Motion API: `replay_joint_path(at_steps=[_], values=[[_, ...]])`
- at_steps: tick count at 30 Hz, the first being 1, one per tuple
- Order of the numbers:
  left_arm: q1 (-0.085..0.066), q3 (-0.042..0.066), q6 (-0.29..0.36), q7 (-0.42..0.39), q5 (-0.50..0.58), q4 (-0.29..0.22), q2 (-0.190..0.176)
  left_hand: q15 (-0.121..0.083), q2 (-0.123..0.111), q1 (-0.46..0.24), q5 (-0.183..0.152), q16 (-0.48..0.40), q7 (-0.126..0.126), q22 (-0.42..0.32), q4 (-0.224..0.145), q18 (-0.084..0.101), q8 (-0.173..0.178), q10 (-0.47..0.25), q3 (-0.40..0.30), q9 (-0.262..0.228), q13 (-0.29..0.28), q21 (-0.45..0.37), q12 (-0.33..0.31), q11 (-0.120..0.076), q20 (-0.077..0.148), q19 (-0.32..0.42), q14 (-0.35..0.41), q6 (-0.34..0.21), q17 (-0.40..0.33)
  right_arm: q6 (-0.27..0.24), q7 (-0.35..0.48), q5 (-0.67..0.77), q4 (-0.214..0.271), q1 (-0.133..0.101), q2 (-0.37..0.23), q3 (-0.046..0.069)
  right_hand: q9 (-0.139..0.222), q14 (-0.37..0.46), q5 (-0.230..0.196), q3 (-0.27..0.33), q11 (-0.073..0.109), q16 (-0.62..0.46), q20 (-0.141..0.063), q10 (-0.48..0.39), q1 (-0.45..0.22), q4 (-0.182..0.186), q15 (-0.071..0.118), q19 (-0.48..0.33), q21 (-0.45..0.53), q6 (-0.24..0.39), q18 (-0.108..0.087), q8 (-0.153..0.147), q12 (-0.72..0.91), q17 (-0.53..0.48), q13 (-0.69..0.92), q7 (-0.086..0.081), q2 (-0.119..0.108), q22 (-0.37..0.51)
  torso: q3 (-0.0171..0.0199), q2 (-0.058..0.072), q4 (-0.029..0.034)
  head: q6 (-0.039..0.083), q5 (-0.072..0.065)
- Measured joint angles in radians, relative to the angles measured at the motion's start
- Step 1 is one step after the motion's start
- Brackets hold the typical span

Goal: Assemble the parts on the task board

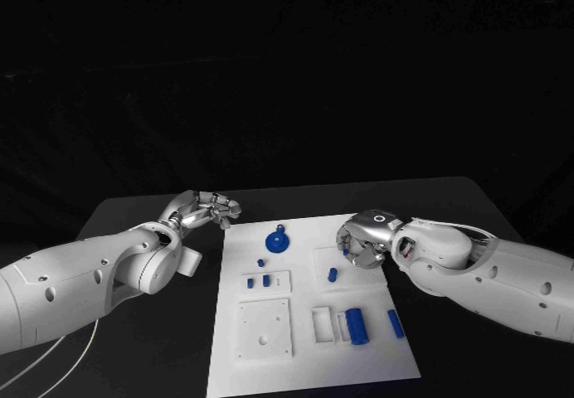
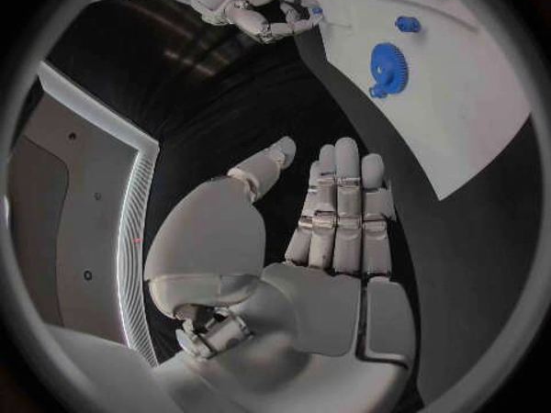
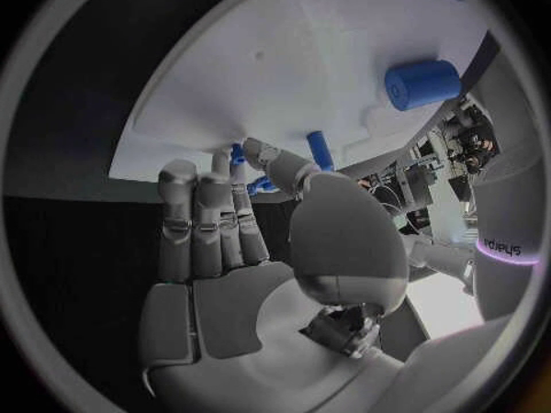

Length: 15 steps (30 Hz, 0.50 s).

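The right robot hand (image 1: 362,240) hangs over the right half of the flat white task board (image 1: 306,369), its silver fingers curled downward close to a short blue cylindrical peg (image 1: 333,273) lying on the plate. In the right wrist view the fingers (image 3: 205,213) are stretched almost straight with the thumb set apart, and another small blue peg lies between thumb and fingertip, so this hand is not empty. The step in hand looks like work on this small peg. To do it well, the hand should keep thumb and fingers either side of the peg, close on its round flank without rolling it, before carrying it to a socket.

The left robot hand (image 1: 206,208) waits off the board's far left corner above the black surface (image 1: 132,217); in the left wrist view its fingers (image 2: 342,206) lie together and extended, thumb aside, holding nothing. It is best kept there, away from the blue toothed gear with its small tab (image 1: 276,241), which sits near the board's far edge.

Nearer the robot lie a thick blue cylinder (image 1: 354,323) and a slimmer blue bar (image 1: 395,322), beside a white recessed block, while two small blue studs (image 1: 257,282) stand in a white square fixture.

The right hand hides the board beneath it, but the fingertips do not touch the peg lying on the plate. Which socket suits the peg is too small to make out.
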State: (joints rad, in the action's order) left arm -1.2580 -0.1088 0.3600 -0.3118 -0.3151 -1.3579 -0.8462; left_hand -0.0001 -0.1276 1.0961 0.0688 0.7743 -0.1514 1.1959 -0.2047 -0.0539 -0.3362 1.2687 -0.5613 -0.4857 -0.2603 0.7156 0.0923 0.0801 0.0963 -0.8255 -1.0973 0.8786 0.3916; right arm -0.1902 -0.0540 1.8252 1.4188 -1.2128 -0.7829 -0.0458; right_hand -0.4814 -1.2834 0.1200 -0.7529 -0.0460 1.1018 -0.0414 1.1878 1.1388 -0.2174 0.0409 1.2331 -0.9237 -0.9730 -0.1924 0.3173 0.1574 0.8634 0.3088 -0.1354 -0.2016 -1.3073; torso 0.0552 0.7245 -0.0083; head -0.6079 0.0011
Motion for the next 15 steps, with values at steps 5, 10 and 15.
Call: replay_joint_path(at_steps=[5, 10, 15], values=[[0.0, 0.0, -0.001, 0.001, 0.001, 0.0, -0.001, 0.0, 0.0, 0.0, 0.0, -0.004, 0.0, 0.0, 0.0, 0.0, 0.0, 0.0, 0.0, 0.001, 0.001, -0.003, 0.0, 0.0, 0.0, 0.0, 0.0, 0.0, 0.003, 0.0, -0.006, 0.015, 0.001, 0.0, 0.002, -0.001, 0.0, -0.003, -0.018, -0.019, 0.002, 0.005, 0.0, 0.015, 0.0, 0.008, 0.007, 0.007, 0.0, -0.019, 0.0, 0.007, -0.003, -0.003, 0.002, 0.008, 0.0, 0.0, -0.0001, 0.0, -0.0002, -0.002, 0.001], [0.0, 0.0, -0.002, 0.002, 0.002, -0.001, -0.003, 0.0, 0.0, 0.0, 0.0, -0.004, 0.0, 0.0, 0.0, 0.001, 0.0, 0.0, 0.0, 0.001, 0.001, -0.003, 0.0, 0.0, 0.0, 0.0, 0.0, 0.0, 0.003, -0.004, -0.016, 0.031, 0.002, 0.001, 0.005, -0.002, 0.0, -0.007, -0.051, -0.047, 0.011, 0.005, 0.0, 0.029, 0.012, 0.013, 0.016, 0.007, 0.0, -0.041, 0.0, 0.017, 0.006, -0.003, 0.006, 0.018, 0.012, -0.001, 0.0004, 0.0, -0.0006, -0.004, 0.0], [0.0, 0.0, -0.002, 0.002, 0.002, -0.001, -0.003, -0.003, 0.0, 0.0, 0.0, -0.004, 0.0, 0.0, 0.0, 0.002, -0.004, 0.0, 0.0, 0.001, 0.001, -0.003, 0.0, 0.0, 0.0, 0.0, -0.003, 0.0, 0.006, -0.01, -0.03, 0.048, 0.004, 0.003, 0.008, -0.003, -0.002, -0.008, -0.062, -0.079, 0.018, 0.006, -0.002, 0.057, 0.012, 0.026, 0.024, 0.009, 0.0, -0.054, 0.0, 0.022, 0.01, -0.005, 0.018, 0.025, 0.012, -0.001, 0.0005, 0.0, -0.0008, -0.005, -0.001]])
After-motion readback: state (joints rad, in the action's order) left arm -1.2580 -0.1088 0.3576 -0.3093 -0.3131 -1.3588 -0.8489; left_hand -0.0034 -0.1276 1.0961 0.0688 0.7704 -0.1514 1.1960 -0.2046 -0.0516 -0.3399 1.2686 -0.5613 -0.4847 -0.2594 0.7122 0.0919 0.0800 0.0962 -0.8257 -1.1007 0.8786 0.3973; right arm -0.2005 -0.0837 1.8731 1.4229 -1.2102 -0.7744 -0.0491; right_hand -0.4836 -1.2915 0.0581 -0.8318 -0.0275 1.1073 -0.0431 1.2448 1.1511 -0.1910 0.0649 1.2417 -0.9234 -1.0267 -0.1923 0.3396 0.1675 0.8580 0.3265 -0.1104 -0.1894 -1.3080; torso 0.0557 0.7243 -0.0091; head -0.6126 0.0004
